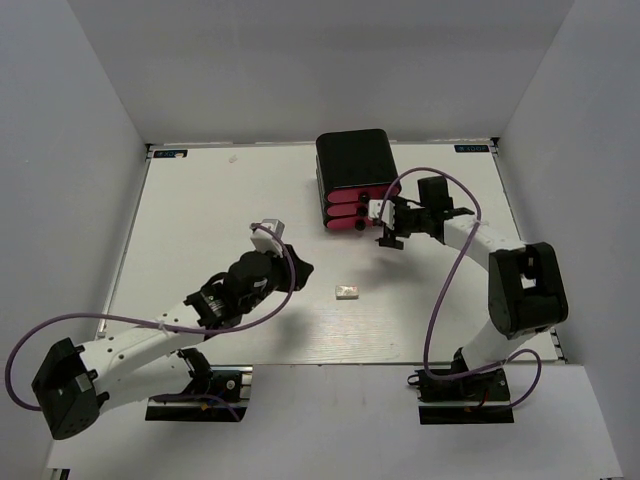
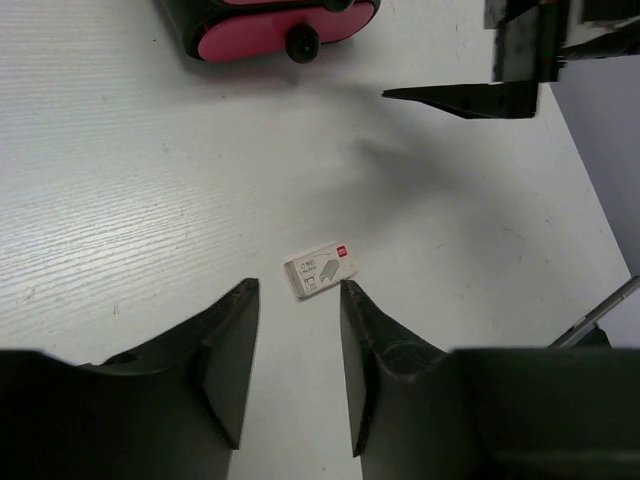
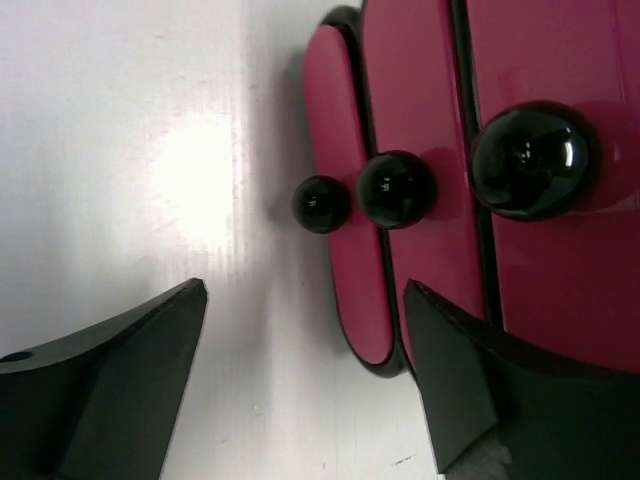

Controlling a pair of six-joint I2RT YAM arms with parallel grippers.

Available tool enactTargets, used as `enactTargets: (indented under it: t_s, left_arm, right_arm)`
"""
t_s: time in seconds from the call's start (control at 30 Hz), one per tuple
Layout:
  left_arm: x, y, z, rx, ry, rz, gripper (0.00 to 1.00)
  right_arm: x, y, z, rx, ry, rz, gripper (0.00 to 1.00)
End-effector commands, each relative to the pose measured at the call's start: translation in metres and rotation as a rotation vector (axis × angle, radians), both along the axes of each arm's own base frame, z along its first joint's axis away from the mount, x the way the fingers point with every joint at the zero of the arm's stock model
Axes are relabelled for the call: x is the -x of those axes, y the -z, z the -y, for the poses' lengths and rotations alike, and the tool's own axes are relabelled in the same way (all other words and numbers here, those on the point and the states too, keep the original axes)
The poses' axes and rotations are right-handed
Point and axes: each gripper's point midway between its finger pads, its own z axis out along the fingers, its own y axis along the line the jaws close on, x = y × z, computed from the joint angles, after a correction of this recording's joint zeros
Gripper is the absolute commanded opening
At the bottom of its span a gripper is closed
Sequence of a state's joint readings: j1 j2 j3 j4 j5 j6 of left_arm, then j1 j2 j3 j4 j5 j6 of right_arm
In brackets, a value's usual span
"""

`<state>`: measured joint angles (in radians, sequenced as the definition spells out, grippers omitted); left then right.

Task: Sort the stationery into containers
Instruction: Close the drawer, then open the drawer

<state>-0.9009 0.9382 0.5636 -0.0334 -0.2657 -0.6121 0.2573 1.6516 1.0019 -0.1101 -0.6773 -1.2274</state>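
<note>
Left fingers (image 2: 225,350) parted, eraser (image 2: 322,270) just beyond (flat)

Shows a white wood-grain table (image 1: 200,220), boxed in by plain pale grey walls (image 1: 300,60) along its far, left and right edges. Lit softly, with one bright glare patch (image 3: 195,190) on the tabletop.

No text I can read: in my left wrist view the white eraser (image 2: 322,271) bears grey print and a red mark at its 2 o'clock corner, too small to read. Blue stickers (image 1: 170,153) at the table's (image 1: 200,220) 11 and 1 o'clock corners are blurred.
</note>
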Motion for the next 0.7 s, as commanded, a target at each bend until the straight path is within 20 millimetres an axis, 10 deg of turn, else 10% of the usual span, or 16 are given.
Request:
enactTargets:
  t_s: [0.0,0.17,0.3,0.57,0.67]
  left_arm:
    - [-0.003,-0.002,0.018,0.038,0.037,0.008,0.47]
    - [-0.015,0.005,0.05,0.154,0.052,-0.018,0.3]
    - [-0.033,0.014,0.083,0.234,0.057,-0.053,0.22]
    - [-0.085,0.037,0.123,0.343,-0.033,-0.076,0.14]
    - [-0.106,0.053,0.123,0.425,-0.143,-0.145,0.27]
  right_arm:
    - [0.03,-0.025,-0.003,-0.047,-0.075,0.01,0.82]
    - [0.083,-0.024,0.002,-0.083,-0.1,-0.046,0.62]
    - [0.104,-0.019,0.011,-0.096,-0.024,-0.107,0.01]
    - [0.109,-0.021,0.022,-0.187,0.196,-0.185,0.0]
    - [0.112,-0.027,0.025,-0.216,0.231,-0.178,0.02]
